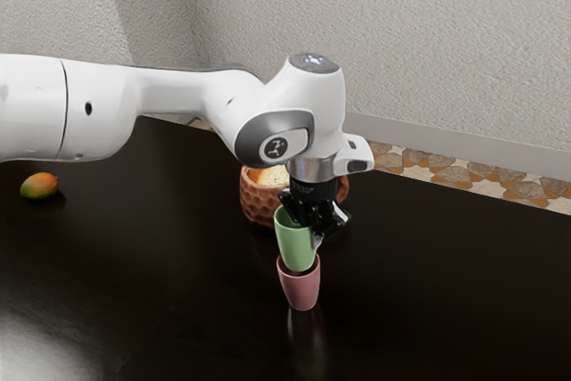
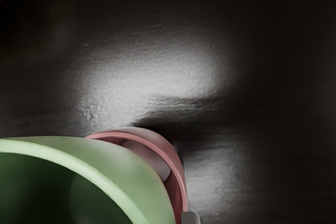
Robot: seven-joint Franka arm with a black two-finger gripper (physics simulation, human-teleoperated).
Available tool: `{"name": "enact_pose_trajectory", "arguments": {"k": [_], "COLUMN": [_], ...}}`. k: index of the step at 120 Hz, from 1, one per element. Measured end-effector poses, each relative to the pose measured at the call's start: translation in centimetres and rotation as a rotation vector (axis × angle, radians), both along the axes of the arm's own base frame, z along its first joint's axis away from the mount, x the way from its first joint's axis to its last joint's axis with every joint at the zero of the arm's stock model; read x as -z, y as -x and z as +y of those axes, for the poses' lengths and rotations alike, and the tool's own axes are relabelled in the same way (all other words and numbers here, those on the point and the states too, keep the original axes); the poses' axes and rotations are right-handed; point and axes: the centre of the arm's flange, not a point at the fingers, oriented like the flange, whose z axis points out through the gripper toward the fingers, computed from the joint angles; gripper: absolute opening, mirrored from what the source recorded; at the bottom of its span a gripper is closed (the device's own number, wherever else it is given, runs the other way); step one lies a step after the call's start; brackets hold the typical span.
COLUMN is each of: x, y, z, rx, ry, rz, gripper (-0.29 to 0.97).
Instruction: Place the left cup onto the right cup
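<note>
Your gripper (image 1: 314,220) holds the green cup (image 1: 294,238), whose base sits in the pink cup (image 1: 299,285).

In the exterior view you can see the black fingers pinching the green cup's rim on the side toward the exterior view's right. The cup tilts, with its mouth leaning toward the exterior view's left and its bottom inside the pink cup's mouth. The pink cup stands upright on the dark table (image 1: 134,301). Just behind the hand stands a brown bowl (image 1: 259,195), apart from both cups. A small fruit (image 1: 39,186) lies well apart, near the exterior view's left edge. In your wrist view the green rim overlaps the pink rim directly under the hand.
</note>
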Motion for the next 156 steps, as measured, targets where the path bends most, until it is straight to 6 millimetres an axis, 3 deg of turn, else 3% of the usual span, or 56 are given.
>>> {"name": "enact_pose_trajectory", "arguments": {"k": [16,51,107,130,156], "x": [0.4,-0.5,-11.0,-14.1,-17.4], "y": [-0.1,0.5,4.0,4.3,2.9], "z": [-0.1,-1.1,0.0,3.4,8.4], "rx": [-0.004,-0.009,-0.040,-0.071,-0.120], "ry": [0.003,0.008,-0.033,-0.042,-0.016], "rz": [0.001,-0.005,-0.076,-0.072,-0.039], "gripper": [-0.08,0.32,0.59,0.64,0.67]}}
